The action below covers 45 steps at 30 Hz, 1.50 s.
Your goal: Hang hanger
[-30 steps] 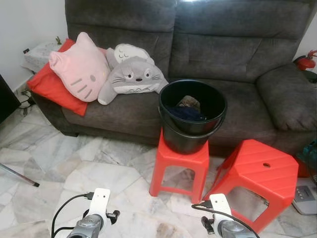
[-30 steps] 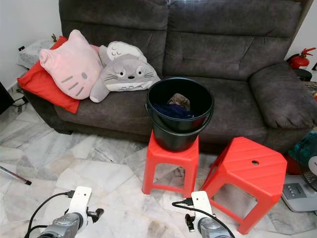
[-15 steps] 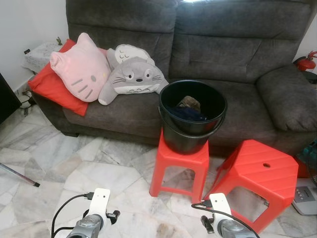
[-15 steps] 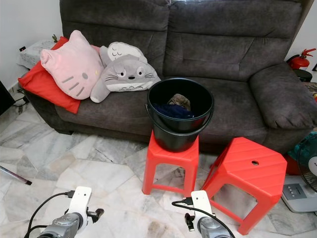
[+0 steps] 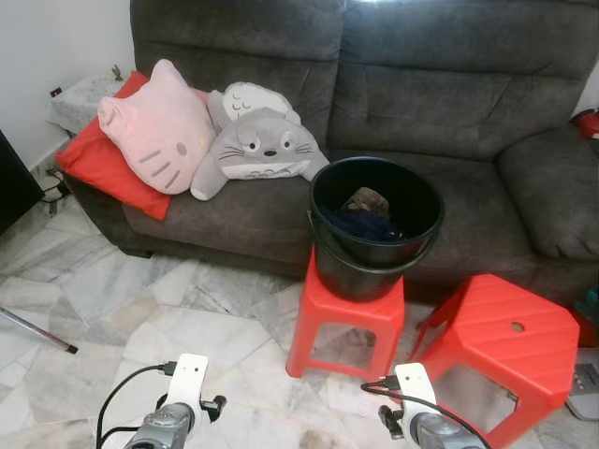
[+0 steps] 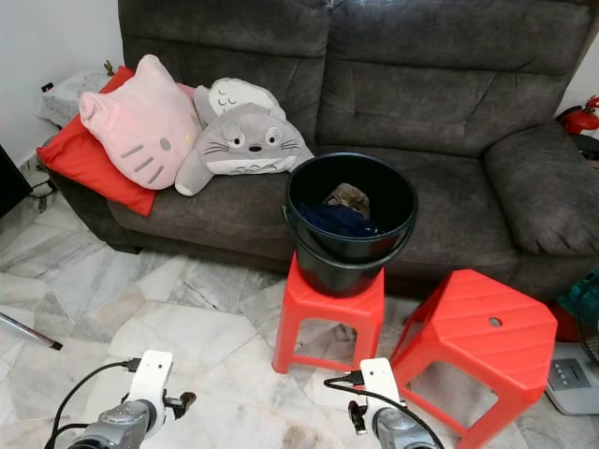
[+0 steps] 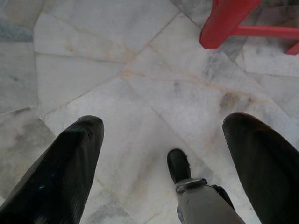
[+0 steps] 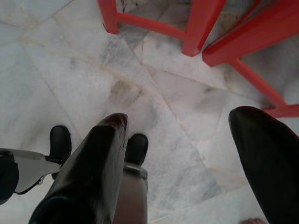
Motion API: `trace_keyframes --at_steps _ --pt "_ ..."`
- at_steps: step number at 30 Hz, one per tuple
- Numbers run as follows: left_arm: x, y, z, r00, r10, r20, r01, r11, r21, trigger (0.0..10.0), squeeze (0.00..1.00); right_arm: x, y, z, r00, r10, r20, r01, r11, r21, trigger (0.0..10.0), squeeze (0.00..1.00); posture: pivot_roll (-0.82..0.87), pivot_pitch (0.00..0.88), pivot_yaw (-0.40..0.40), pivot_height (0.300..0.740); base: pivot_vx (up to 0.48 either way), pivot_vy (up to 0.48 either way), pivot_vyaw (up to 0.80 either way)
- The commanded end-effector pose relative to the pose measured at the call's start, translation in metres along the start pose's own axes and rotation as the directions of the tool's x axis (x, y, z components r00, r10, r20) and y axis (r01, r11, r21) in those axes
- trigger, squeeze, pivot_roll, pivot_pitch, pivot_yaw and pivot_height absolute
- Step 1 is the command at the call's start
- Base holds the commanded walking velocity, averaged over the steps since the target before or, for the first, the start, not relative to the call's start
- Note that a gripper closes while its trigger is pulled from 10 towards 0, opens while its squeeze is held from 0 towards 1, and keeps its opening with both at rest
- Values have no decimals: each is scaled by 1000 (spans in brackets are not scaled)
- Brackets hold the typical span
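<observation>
A black bucket stands on a red plastic stool in front of a grey sofa. Dark blue cloth and a brownish piece lie inside the bucket. Both arms hang low over the marble floor, with the left wrist and the right wrist at the bottom edge of the eye views. My left gripper is open above bare floor with nothing between its fingers. My right gripper is also open and holds nothing, close to the red stool legs.
A second red stool stands tilted to the right of the first. On the sofa's left end lie a pink cat cushion, a grey plush and a red pillow. A thin rod lies on the floor at left.
The whole picture has shifted a little right and down, so the camera moved. The bucket and stools keep their places, but both hanging arms have moved a little.
</observation>
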State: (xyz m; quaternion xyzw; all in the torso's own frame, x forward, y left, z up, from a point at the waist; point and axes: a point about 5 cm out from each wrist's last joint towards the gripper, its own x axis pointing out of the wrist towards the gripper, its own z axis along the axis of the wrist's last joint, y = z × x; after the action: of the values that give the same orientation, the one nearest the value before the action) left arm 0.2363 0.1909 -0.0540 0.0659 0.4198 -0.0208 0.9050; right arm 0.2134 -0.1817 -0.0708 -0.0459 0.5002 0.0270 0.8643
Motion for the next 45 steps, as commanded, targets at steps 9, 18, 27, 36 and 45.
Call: trace_keyframes --at_steps 9,18,27,36,45 --pt "0 2 -2 1000 -3 -7 3 1000 4 10000 0 0 1 2 1000 4 4 -4 1000 3 10000 0 -29 0 -20 740 255 0 0" --pt "0 2 -1 1000 -4 -6 5 1000 6 10000 0 0 1 2 1000 4 5 -4 1000 6 10000 0 -28 0 -21 740 256 0 0" --pt "0 2 0 1000 -4 -5 4 1000 8 10000 0 0 1 3 1000 2 10 -2 1000 9 10000 0 -35 0 -18 740 111 0 0" --pt "0 2 2 1000 -3 0 3 1000 11 10000 0 0 0 8 998 -24 55 21 999 44 10000 0 -59 0 -9 740 0 0 0" --pt "1 -1 7 1000 -1 5 1 1000 -4 10000 0 -3 -8 21 959 -166 230 118 971 209 10000 0 -101 0 3 740 0 0 0"
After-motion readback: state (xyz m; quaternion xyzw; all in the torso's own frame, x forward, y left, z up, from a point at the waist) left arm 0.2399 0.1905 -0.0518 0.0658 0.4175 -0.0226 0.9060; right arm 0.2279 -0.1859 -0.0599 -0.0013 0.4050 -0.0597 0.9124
